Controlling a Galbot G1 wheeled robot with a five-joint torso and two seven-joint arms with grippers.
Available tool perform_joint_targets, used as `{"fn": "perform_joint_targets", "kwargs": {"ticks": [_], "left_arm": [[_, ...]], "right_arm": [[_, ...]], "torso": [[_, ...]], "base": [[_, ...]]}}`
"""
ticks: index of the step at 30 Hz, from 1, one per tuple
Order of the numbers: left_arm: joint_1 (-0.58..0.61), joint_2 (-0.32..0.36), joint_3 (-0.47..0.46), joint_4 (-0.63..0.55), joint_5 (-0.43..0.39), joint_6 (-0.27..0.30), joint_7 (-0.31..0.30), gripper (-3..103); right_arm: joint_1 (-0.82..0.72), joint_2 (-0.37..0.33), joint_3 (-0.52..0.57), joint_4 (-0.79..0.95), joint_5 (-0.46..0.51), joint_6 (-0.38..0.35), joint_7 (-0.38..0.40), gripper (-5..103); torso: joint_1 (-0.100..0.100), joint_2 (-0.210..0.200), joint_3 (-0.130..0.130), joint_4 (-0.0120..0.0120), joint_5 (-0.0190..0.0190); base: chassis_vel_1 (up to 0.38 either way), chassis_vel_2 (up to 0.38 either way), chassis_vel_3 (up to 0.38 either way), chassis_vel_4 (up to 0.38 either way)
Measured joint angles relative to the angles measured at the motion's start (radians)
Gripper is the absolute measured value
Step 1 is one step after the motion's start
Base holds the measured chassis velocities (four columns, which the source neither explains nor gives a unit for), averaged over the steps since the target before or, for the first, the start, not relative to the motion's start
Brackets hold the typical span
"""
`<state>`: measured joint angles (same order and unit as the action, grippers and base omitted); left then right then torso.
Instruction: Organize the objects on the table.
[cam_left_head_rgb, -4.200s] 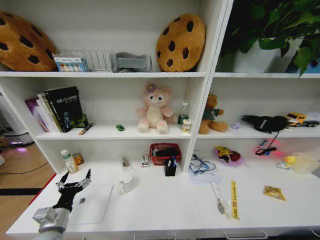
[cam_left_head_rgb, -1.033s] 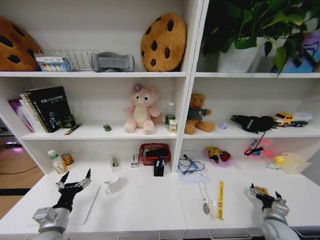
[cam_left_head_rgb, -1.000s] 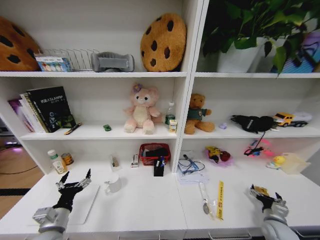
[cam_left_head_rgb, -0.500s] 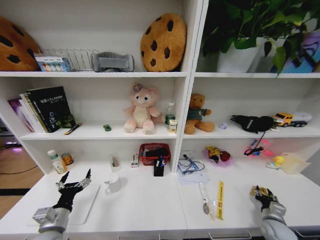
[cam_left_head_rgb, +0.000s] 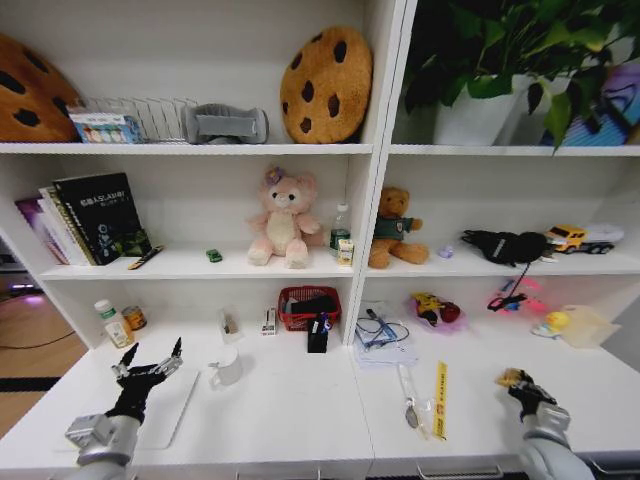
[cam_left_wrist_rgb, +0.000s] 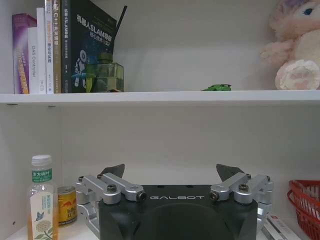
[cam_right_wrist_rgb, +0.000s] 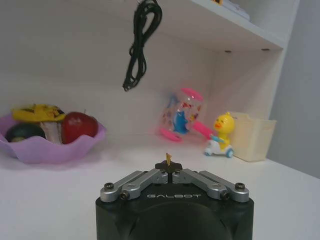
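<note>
Low right tool (cam_left_head_rgb: 516, 381) pinching yellow packet (cam_left_head_rgb: 509, 376).

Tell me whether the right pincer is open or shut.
Shut. In the right wrist view the right pincer has its tips pressed together on a small yellow packet; the head view shows it above the white desk.

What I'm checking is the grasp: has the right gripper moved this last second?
Yes: right gripper edged toward the yellow strip, shutting on the gold packet.

Looks like a home study or kid's room: white shelves (cam_left_head_rgb: 200, 265) over a counter (cam_left_head_rgb: 300, 410), with plush bears (cam_left_head_rgb: 285, 217), cookie cushions (cam_left_head_rgb: 325, 85), books (cam_left_head_rgb: 95, 217), a potted plant (cam_left_head_rgb: 500, 70) and toys.
</note>
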<state>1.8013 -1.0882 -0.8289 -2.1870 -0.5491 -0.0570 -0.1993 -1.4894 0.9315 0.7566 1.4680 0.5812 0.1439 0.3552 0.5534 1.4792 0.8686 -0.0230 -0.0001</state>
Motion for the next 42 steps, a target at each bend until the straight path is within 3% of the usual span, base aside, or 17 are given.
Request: {"fn": "perform_joint_targets", "kwargs": {"ticks": [4,6,12,14,18,28,32,33,36,37,42], "left_arm": [[0.000,0.000,0.000,0.000,0.000,0.000,0.000,100],[0.000,0.000,0.000,0.000,0.000,0.000,0.000,100],[0.000,0.000,0.000,0.000,0.000,0.000,0.000,100],[0.000,0.000,0.000,0.000,0.000,0.000,0.000,100],[0.000,0.000,0.000,0.000,0.000,0.000,0.000,100],[0.000,0.000,0.000,0.000,0.000,0.000,0.000,100],[0.000,0.000,0.000,0.000,0.000,0.000,0.000,100],[0.000,0.000,0.000,0.000,0.000,0.000,0.000,100],[0.000,0.000,0.000,0.000,0.000,0.000,0.000,100],[0.000,0.000,0.000,0.000,0.000,0.000,0.000,100],[0.000,0.000,0.000,0.000,0.000,0.000,0.000,100]], "right_arm": [[0.023,-0.007,-0.013,-0.001,-0.002,0.016,-0.020,0],[0.085,-0.020,-0.038,0.000,-0.003,0.025,-0.067,0],[0.220,-0.032,-0.080,-0.043,-0.001,0.015,-0.111,0],[0.391,-0.042,-0.178,-0.130,-0.003,0.003,-0.133,0],[0.513,-0.053,-0.275,-0.202,-0.007,-0.001,-0.146,0],[0.685,-0.049,-0.406,-0.366,-0.019,-0.001,-0.144,-2],[0.707,-0.048,-0.420,-0.392,-0.027,0.004,-0.135,14],[0.707,-0.048,-0.420,-0.392,-0.027,0.004,-0.135,14],[0.702,-0.047,-0.419,-0.393,-0.028,0.015,-0.128,31],[0.702,-0.047,-0.419,-0.393,-0.028,0.015,-0.128,31],[0.597,-0.067,-0.370,-0.282,-0.022,0.017,-0.145,47]], "torso": [[0.000,0.000,0.000,0.0000,0.0000],[0.000,0.000,0.000,0.0002,0.0001],[0.000,0.000,0.000,0.0003,0.0001],[0.000,0.000,0.000,0.0004,0.0002],[0.000,0.000,0.000,0.0008,0.0001],[0.000,0.000,0.000,0.0003,0.0001],[0.000,0.000,0.000,0.0003,0.0000],[0.000,0.000,0.000,0.0003,0.0000],[0.000,0.000,0.000,0.0003,0.0001],[0.000,0.000,0.000,0.0003,0.0001],[0.000,0.000,0.000,0.0003,0.0003]], "base": [[0.000,0.000,0.000,0.000],[0.000,0.000,0.000,0.000],[0.000,0.000,0.000,0.000],[0.000,0.000,0.000,0.000],[0.000,0.000,0.000,0.000],[0.000,0.000,0.000,0.000],[0.000,0.000,0.000,0.000],[0.000,0.000,0.000,0.000],[0.000,0.000,0.000,0.000],[0.000,0.000,0.000,0.000],[0.000,0.000,0.000,0.000]]}}
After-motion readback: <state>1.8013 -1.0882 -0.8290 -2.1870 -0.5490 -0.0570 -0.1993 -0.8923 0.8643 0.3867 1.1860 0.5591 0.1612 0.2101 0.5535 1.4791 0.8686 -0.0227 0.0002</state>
